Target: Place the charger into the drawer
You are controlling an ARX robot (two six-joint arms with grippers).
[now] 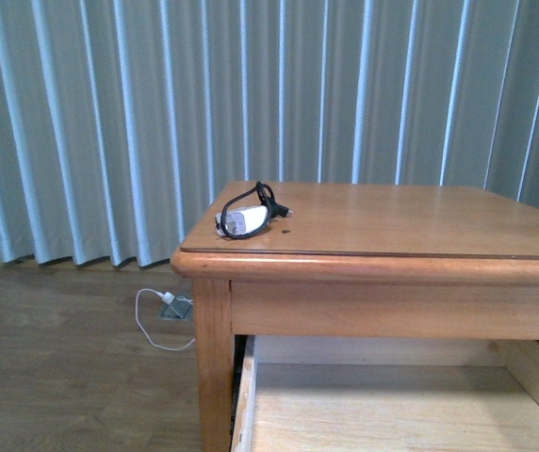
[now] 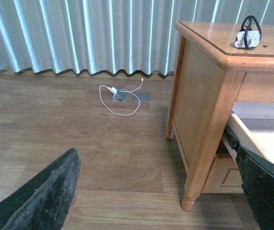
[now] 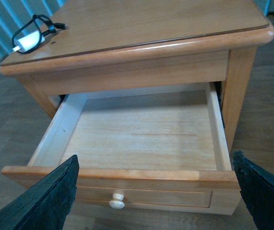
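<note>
The charger (image 1: 246, 218), a small white block ringed by a black cable, lies on the wooden table's top near its front left corner. It also shows in the left wrist view (image 2: 248, 37) and in the right wrist view (image 3: 29, 39). The drawer (image 3: 142, 132) is pulled out under the tabletop, its pale plank floor bare, its round pale knob (image 3: 117, 201) on the front panel. The drawer's left wall shows in the front view (image 1: 245, 395). My right gripper (image 3: 158, 191) is open, in front of the drawer's front. My left gripper (image 2: 161, 191) is open over the floor, left of the table.
A white plug with a white cable (image 2: 120, 96) lies on the wood floor by a floor socket, left of the table. Pleated curtains (image 1: 156, 113) hang behind. The table's front left leg (image 2: 209, 143) stands close to my left gripper.
</note>
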